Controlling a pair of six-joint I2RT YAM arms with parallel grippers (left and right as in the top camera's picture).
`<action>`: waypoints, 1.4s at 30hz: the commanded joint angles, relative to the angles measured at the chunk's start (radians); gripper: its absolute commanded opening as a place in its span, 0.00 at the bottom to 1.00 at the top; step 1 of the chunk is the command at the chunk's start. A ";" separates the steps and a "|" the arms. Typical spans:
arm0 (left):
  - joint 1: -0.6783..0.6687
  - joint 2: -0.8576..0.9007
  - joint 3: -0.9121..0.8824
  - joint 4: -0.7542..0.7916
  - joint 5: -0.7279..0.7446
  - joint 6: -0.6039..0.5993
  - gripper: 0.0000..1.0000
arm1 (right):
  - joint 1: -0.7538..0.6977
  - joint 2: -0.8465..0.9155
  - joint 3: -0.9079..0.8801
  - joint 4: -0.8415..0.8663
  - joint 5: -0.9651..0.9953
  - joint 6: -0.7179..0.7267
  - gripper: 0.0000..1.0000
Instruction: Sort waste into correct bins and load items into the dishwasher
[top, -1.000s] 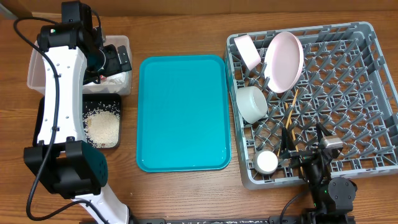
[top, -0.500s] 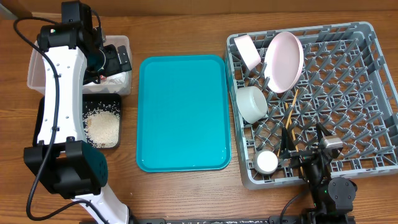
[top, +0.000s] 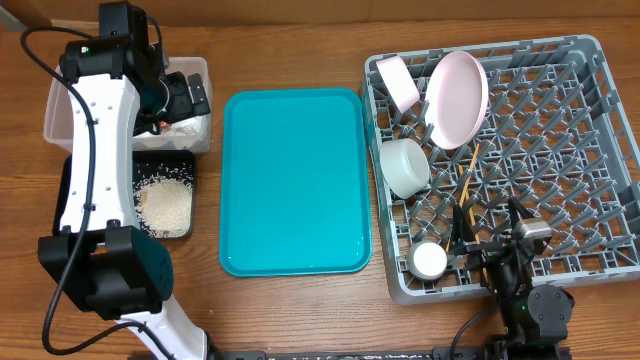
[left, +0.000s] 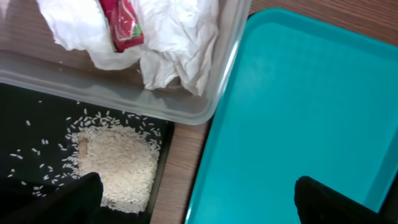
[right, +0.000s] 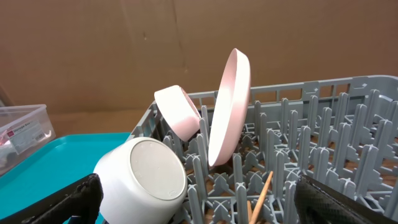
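Left pincer (left: 199, 205): fingers set wide apart, nothing between them; it hangs above the right end of the clear tub (left: 155, 102), at the far left of the surface (top: 300, 310).
Clear tub contents: a crumpled white napkin (left: 174, 37) with a red-and-white wrapper (left: 124, 18) lying on it.
Black tray (left: 25, 124): directly in front of the tub, edges touching or nearly so; a heap of white rice (left: 118, 165) sits in it, with loose grains scattered around the heap.
Teal tray (top: 295, 180): just beside both bins, at the centre of the surface; nothing on it.
Grey dish rack (top: 560, 150): at the right side; its left portion is loaded.
Rack contents: a pink plate (right: 227, 106) standing on edge between the pegs, leaning slightly; a pale bowl (right: 179, 112) tilted on its side just left of the plate; a white cup (right: 146, 177) tipped over nearer the front, base towards the right wrist camera; thin wooden chopsticks (top: 465, 185) lying among the pegs to the right of the cup.
Right pincer (right: 205, 205): fingers spread wide, empty; positioned well above the front edge of the rack.
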 joint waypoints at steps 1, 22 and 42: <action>-0.001 -0.082 0.019 -0.001 -0.035 -0.004 1.00 | -0.003 -0.012 -0.010 0.004 0.009 -0.004 1.00; 0.002 -0.821 -0.854 0.972 0.146 0.343 1.00 | -0.003 -0.012 -0.010 0.004 0.009 -0.004 1.00; 0.000 -1.744 -1.917 1.457 0.125 0.438 1.00 | -0.003 -0.012 -0.010 0.004 0.009 -0.004 1.00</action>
